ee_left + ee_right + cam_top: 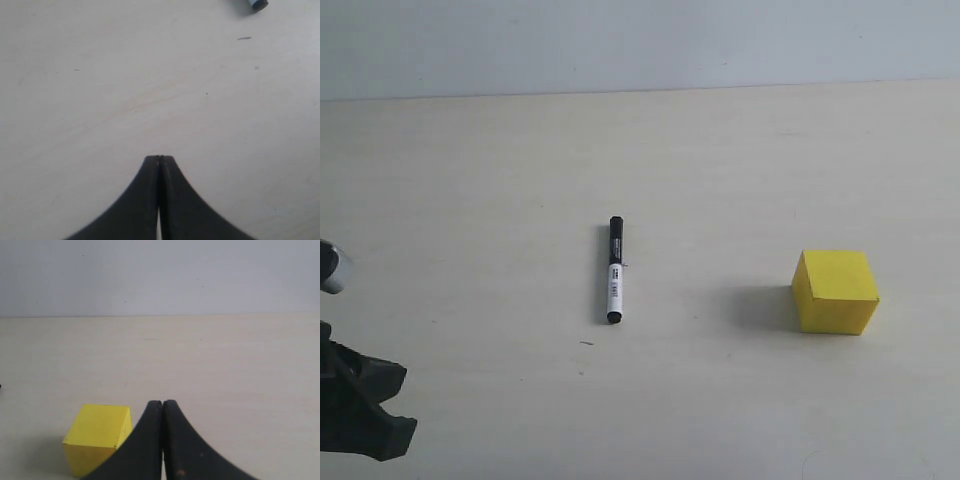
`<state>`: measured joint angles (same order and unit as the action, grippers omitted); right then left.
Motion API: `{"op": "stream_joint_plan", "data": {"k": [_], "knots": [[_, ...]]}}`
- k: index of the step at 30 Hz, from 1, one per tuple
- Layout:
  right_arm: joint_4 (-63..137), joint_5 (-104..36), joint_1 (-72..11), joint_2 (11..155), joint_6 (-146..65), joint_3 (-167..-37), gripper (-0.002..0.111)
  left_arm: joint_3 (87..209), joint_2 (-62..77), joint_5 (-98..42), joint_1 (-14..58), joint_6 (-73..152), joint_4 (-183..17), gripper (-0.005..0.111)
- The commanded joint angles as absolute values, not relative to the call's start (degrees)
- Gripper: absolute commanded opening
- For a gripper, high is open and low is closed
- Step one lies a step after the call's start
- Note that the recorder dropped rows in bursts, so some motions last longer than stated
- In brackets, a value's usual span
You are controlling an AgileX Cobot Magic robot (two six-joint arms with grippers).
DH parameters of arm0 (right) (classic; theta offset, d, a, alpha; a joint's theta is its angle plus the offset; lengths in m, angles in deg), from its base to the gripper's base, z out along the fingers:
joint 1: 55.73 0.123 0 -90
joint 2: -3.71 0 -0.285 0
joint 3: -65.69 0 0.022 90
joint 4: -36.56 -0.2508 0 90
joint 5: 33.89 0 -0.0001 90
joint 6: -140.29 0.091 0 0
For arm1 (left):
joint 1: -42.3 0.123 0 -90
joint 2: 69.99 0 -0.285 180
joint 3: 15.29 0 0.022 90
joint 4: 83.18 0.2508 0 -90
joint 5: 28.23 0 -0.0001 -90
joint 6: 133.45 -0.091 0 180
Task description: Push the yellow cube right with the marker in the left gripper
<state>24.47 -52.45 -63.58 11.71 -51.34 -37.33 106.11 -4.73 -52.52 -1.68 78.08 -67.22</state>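
Step now: get the marker first. The marker [615, 270] isn't in any gripper yet. It lies flat on the table [470, 150], nothing touching it.

The left gripper [160, 159] is pressed shut w/ nothing in it. In the exterior view it's well apart from the marker, on the marker's left & nearer the camera. Its wrist cam shows only one dark end of the marker, at the pic's edge.

The yellow cube [835, 292] sits on the marker's right, well apart from it, flat on the table. The right gripper [162, 402] is closed & empty too. It hangs near the cube, on the far side from the marker I think, but the exterior view doesn't show it.

Next move, I think: left jaws must open up, go over to the marker, come down around its white middle & squeeze. Then carry it toward the cube & push right. The marker is round, so a bump may roll it.
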Motion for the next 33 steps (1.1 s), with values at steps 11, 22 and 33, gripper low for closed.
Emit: {"op": "stream_joint_plan", "data": {"k": [11, 22, 33], "knots": [[24.6, -51.8, -63.4, 11.5, -51.4, -37.1, 0.000, 105.7, -5.1, -35.2, -1.7, 78.5, -64.2, 0.000], [24.6, -51.8, -63.4, 11.5, -51.4, -37.1, 0.000, 105.6, -9.6, -22.6, -1.7, 81.7, -63.8, 0.000], [24.6, -51.8, -63.4, 11.5, -51.4, -37.1, 0.000, 101.1, -28.3, -22.8, 3.0, 81.1, -56.4, 0.000]]}}
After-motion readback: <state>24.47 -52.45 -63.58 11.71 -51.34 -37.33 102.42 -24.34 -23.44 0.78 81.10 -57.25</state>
